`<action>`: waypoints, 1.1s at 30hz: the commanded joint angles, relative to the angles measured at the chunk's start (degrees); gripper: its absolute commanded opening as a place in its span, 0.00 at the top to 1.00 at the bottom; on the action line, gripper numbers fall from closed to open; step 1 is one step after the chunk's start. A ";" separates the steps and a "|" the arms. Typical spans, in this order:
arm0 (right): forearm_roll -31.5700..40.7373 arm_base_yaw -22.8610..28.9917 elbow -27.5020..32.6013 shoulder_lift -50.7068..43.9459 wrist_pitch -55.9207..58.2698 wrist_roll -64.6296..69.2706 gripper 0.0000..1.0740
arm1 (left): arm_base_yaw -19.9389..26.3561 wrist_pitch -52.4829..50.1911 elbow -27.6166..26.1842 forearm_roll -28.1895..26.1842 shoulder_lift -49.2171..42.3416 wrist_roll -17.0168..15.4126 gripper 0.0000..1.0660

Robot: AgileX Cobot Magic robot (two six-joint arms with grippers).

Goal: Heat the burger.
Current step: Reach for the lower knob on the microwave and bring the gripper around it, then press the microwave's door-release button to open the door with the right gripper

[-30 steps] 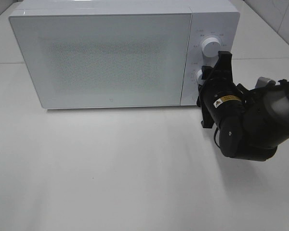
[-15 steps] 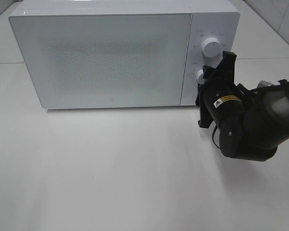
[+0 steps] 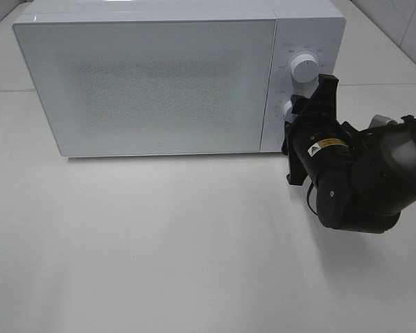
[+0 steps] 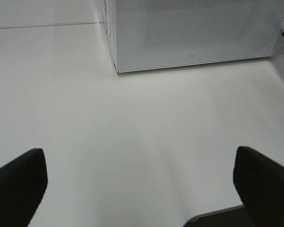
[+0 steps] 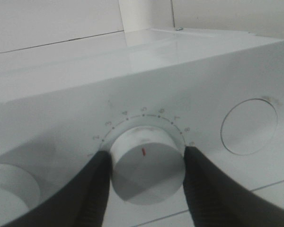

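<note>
Microwave door [image 3: 152, 76] shut, right fingers [image 5: 92, 189] gripping lower dial [image 5: 146, 163]

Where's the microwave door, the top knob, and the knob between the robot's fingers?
microwave door [image 3: 149, 80]: high camera view, middle of its speckled window.
top knob [image 3: 304, 67]: high camera view, its round face.
lower knob [image 5: 144, 168]: right wrist view, its front face.

We see a white, smooth table [image 3: 159, 250] with a thin seam that runs across it near the back. Directly on it stands one thing only, a white microwave [image 3: 159, 76], at the far side, with its door closed. On its right panel there are an upper knob [image 3: 303, 68] and a lower knob [image 3: 288, 109]. In front of the microwave a tiny dark speck [image 3: 133, 258] lies on the table.
</note>
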 commanded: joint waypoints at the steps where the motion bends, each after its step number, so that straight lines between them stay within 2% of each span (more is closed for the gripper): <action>1: -0.86 0.06 0.34 -0.17 -11.92 -1.03 0.57 | 0.11 -0.23 0.00 -0.06 -0.86 -0.23 0.06; 9: -0.52 0.23 2.64 -1.09 -11.97 -4.35 0.42 | 0.11 -0.23 0.00 -0.06 -0.86 -0.23 0.06; 10: -0.63 0.23 3.55 -2.41 -11.97 -6.42 0.37 | 0.11 -0.23 0.00 -0.06 -0.86 -0.23 0.06; 13: -1.38 0.23 5.16 -4.76 -11.92 -9.28 0.33 | 0.11 -0.23 0.00 -0.06 -0.86 -0.23 0.06; 23: -10.14 0.23 11.46 -13.06 -10.83 -18.16 0.31 | 0.11 -0.23 0.00 -0.06 -0.86 -0.23 0.06; 26: -12.20 0.23 13.46 -17.88 -5.21 -23.95 0.31 | 0.11 -0.23 0.00 -0.06 -0.86 -0.23 0.06; 33: -15.01 0.23 13.75 -24.64 6.53 -38.27 0.31 | 0.11 -0.23 0.00 -0.06 -0.86 -0.23 0.06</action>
